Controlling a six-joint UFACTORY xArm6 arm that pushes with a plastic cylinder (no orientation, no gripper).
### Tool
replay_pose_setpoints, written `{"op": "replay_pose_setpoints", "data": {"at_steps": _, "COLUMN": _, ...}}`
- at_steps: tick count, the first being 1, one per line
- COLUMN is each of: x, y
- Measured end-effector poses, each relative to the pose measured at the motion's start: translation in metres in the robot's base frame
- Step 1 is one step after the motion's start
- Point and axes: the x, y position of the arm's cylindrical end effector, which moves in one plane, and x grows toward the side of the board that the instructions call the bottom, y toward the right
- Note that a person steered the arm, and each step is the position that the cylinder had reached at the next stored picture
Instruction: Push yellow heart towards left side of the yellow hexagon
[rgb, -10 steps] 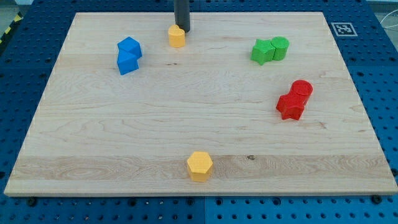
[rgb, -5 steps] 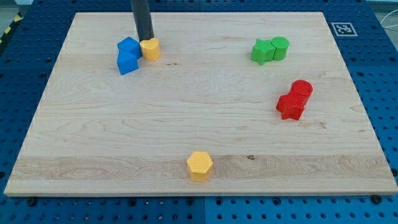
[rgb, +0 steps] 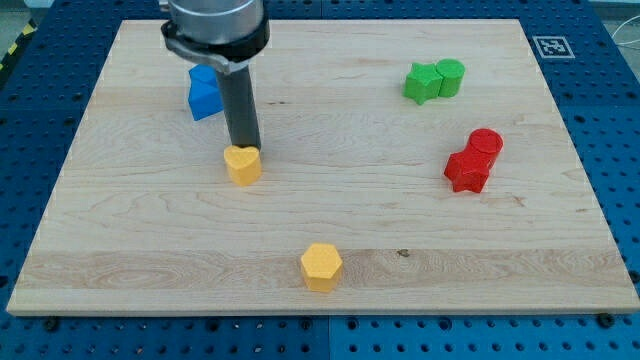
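Nearest to me, close to the near edge of the wooden board (rgb: 120, 270) and about on its middle line, sits the yellow hexagon (rgb: 321, 266), alone with bare wood on its left. Farther in and to the left lies the yellow heart (rgb: 242, 164), well apart from the hexagon. My tip (rgb: 244, 146) rests against the heart's far side, touching it or just about; there is no claw on this rod to open or clench, so it grasps nothing and can only shove. That contact is what the next move turns on, as I judge it: the heart lies on the near side of my tip, and the spot to the hexagon's left lies nearer still and slightly right, so a push toward me with a small rightward lean should carry it there. If the heart slips off the rod sideways, I would have to re-set behind it. Over on the right stand the red blocks (rgb: 473, 159), farther back the green blocks (rgb: 434, 80), and at the far left a blue block (rgb: 204, 91), partly hidden by the arm.
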Motion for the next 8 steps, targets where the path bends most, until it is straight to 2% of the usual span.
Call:
{"op": "replay_pose_setpoints", "data": {"at_steps": 1, "x": 0.007, "y": -0.027}}
{"op": "replay_pose_setpoints", "data": {"at_steps": 2, "x": 0.02, "y": -0.024}}
{"op": "replay_pose_setpoints", "data": {"at_steps": 4, "x": 0.057, "y": 0.023}}
{"op": "replay_pose_setpoints", "data": {"at_steps": 5, "x": 0.079, "y": 0.025}}
{"op": "replay_pose_setpoints", "data": {"at_steps": 8, "x": 0.102, "y": 0.017}}
